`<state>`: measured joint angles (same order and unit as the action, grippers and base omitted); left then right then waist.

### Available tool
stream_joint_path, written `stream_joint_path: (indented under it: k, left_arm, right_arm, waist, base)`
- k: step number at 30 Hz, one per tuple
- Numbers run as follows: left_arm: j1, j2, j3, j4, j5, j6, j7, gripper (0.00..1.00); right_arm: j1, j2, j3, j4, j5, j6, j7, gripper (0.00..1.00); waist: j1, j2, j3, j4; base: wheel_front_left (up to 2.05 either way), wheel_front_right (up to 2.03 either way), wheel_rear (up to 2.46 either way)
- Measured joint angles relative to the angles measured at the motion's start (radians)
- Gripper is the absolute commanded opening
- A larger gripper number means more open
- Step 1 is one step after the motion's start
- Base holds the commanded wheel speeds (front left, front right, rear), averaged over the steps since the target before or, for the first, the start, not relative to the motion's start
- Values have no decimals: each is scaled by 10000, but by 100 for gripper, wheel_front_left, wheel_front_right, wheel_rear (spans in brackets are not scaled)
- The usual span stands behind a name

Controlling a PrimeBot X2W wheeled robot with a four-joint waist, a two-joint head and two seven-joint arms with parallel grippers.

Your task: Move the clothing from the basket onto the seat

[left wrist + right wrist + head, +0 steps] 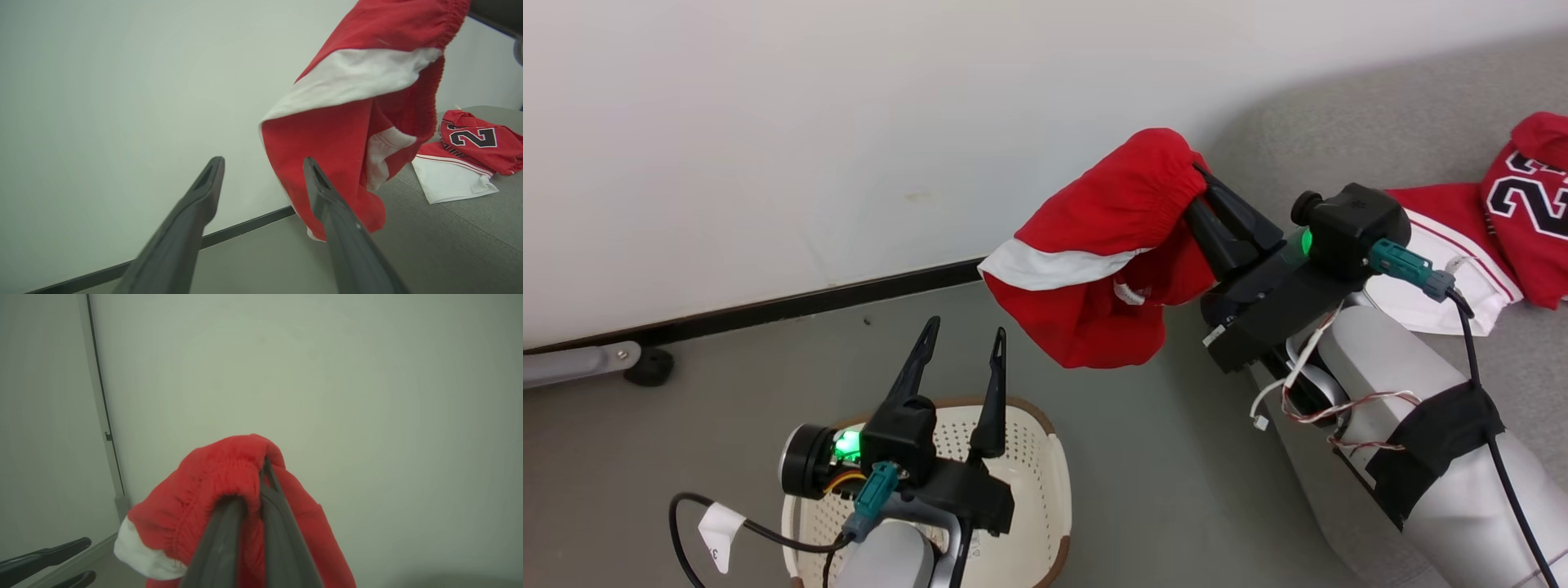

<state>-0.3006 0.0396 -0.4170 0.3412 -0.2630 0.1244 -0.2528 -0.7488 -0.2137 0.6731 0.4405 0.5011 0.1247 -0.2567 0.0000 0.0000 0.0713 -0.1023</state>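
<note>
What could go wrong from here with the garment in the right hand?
1. The right hand pinches the red garment only by its waistband. The bulk hangs over the floor, short of the seat, so a slip may drop it there.
2. The open left hand stands near the hanging fabric and might snag it.

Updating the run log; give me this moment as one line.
right tool: shut on red shorts, held aloft | left tool: open, empty, by basket | seat: jersey already there

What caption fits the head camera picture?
Right gripper holds red shorts aloft near the grey sofa; open left gripper hovers above the basket.
</note>
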Motion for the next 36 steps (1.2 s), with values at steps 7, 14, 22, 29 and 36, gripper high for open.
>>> stream_joint_path:
  k: [7, 14, 22, 29, 36]
  left_arm:
    - [-282, 8, -412, -117, -301, 0, 0, 100]
    - [-451, 12, -583, -119, -441, 0, 0, 100]
    - [-744, 13, -784, -82, -616, 0, 0, 100]
    - [-890, 21, -905, -13, -619, 0, 0, 100]
    - [-1283, 19, -1446, 119, -798, 0, 0, 100]
  right_arm:
    - [-66, -117, -98, 119, 0, 0, 2, 0]
    - [-246, -207, -180, 186, 0, 0, 2, 0]
    - [-308, -391, -357, 201, 23, 0, 0, 0]
    - [-548, -577, -447, 196, 134, 0, 0, 0]
    - [-1118, -1555, -1193, 188, 345, 0, 0, 0]
  waist:
    - [2, 0, 22, -886]
    - [1, 0, 64, -1861]
    - [1, 0, 165, -2930]
    - [1, 0, 304, -3760]
    - [1, 1, 780, -4278]
  base:
    - [0, 0, 0]
    - [0, 0, 0]
    - [0, 0, 0]
    - [0, 0, 0]
    - [0, 0, 0]
